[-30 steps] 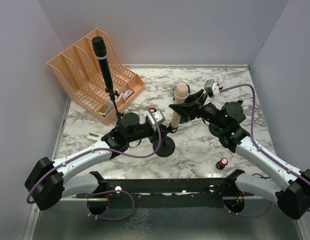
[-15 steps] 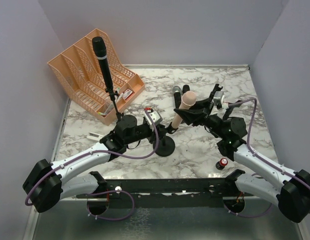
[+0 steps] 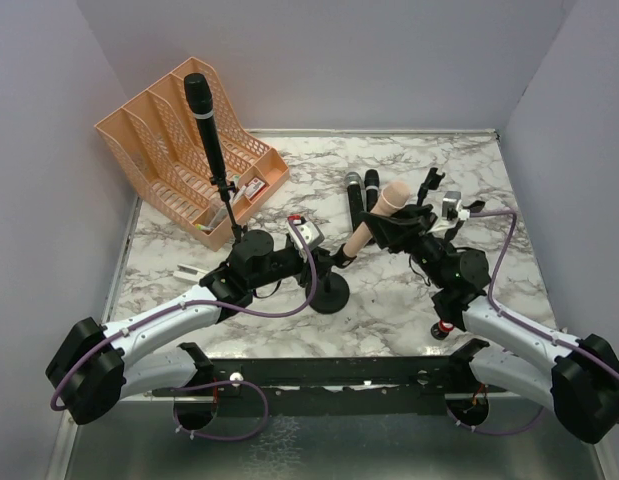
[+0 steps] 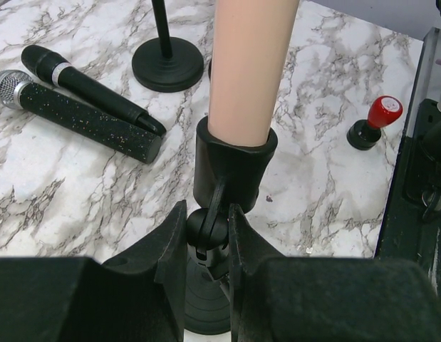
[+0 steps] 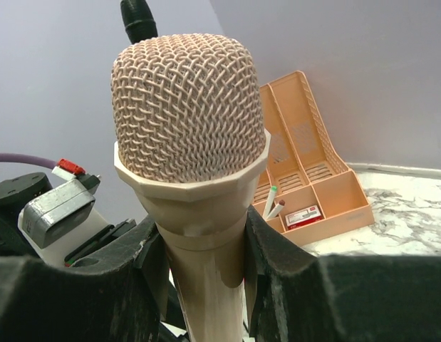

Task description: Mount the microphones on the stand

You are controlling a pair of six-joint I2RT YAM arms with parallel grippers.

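**Four microphones, four stands, two claws gripping**

Right claw (image 5: 202, 229) clamps the peach-pink microphone (image 5: 190, 107) under its head, its tail seated in the clip (image 4: 233, 160) of the short stand (image 3: 329, 292). Left claw (image 4: 206, 215) pinches that stand's swivel joint (image 4: 209, 239). One black microphone (image 3: 201, 110) tops the tall stand (image 3: 222, 187) at ten o'clock. The other black microphone (image 4: 85, 85) and the silver-headed microphone (image 4: 70, 117) lie on the worktop (image 3: 384, 312) at twelve.

Lighting you had: bright, even, overhead; shadows on the table (image 3: 389, 300) were soft. Wrist views: nearest foreground was blurred.
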